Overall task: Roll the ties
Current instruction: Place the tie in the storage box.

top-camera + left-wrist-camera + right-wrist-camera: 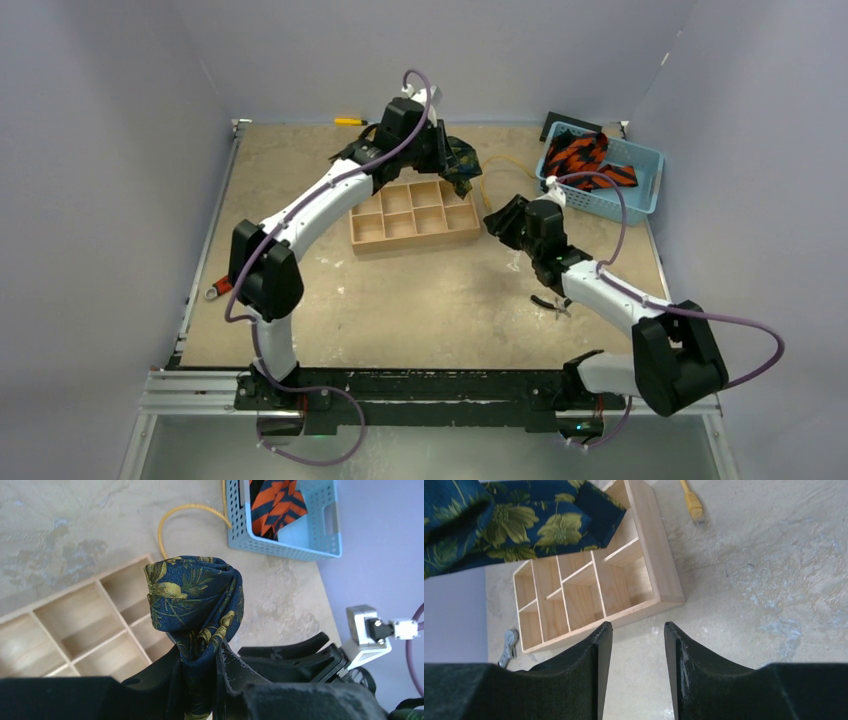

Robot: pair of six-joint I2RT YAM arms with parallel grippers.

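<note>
text: none legible | labels: none | numbers: none | signs: none

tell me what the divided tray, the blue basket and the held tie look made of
tie: soft woven fabric, maybe silk or polyester; it folds and drapes. divided tray: pale bare wood, grain showing. blue basket: moulded plastic, perforated walls.
</note>
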